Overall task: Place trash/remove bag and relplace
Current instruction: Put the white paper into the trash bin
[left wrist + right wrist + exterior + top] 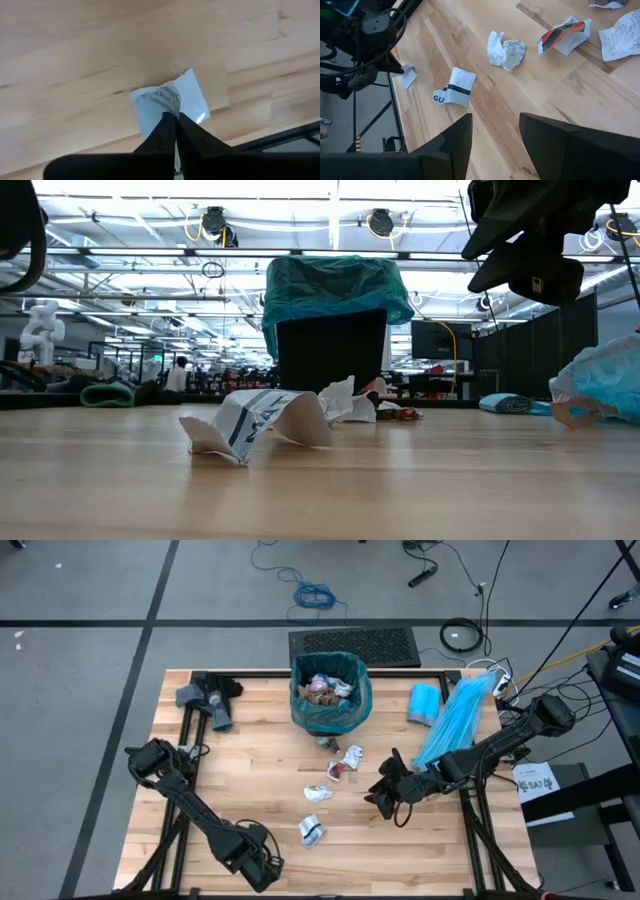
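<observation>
left hand [175, 131] pinched shut above white scrap [172, 102] at desk [250, 770] front edge | right hand [495, 137] wide, hovering mid-desk over loose trash [342, 766] | bag [335, 700] lining bin, ready for drops

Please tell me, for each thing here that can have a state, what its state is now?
Bin: upright, lined.
Teal bag: in the bin, holding trash.
Loose scraps: lying on the table.
Left hand: shut, empty, above a white wrapper.
Right hand: open, empty, above the table.
Pale blue bag: lying on the table.
</observation>
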